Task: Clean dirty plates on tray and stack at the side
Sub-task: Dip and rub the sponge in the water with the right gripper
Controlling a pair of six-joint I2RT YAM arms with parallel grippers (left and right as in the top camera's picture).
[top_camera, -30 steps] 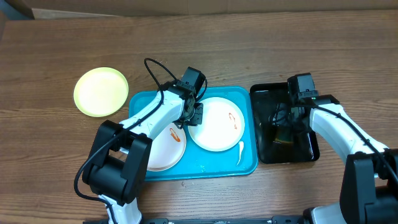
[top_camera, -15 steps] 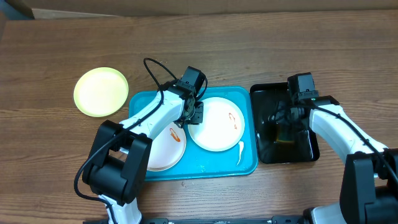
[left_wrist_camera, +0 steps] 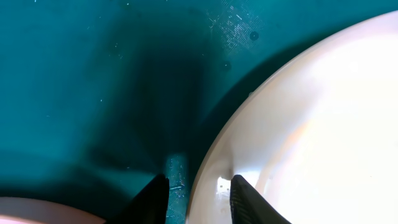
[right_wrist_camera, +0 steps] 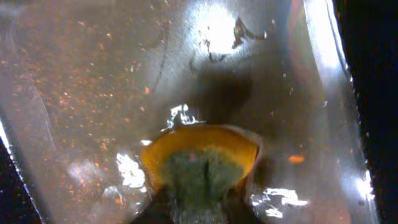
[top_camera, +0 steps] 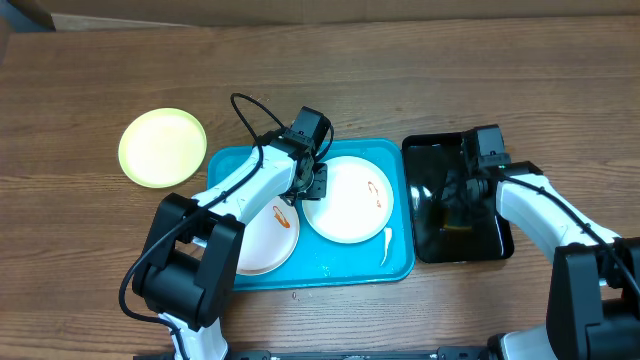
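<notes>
Left hand (left_wrist_camera: 198,194) straddles the white plate (top_camera: 349,199) at its rim, fingers narrowly parted; whether it pinches is unclear. The plate lies in the turquoise tray (top_camera: 330,272) mid-table. It looks stiff, light and slick, so it is best taken by the rim. Right hand (top_camera: 455,205) is at the sponge (right_wrist_camera: 199,158); its grip is unclear.

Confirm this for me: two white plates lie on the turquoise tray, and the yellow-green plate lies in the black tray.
Not quite. The yellow-green plate lies on the wooden table, left of the turquoise tray, not in the black tray; the overhead view shows it. The two white plates do lie on that tray.
</notes>
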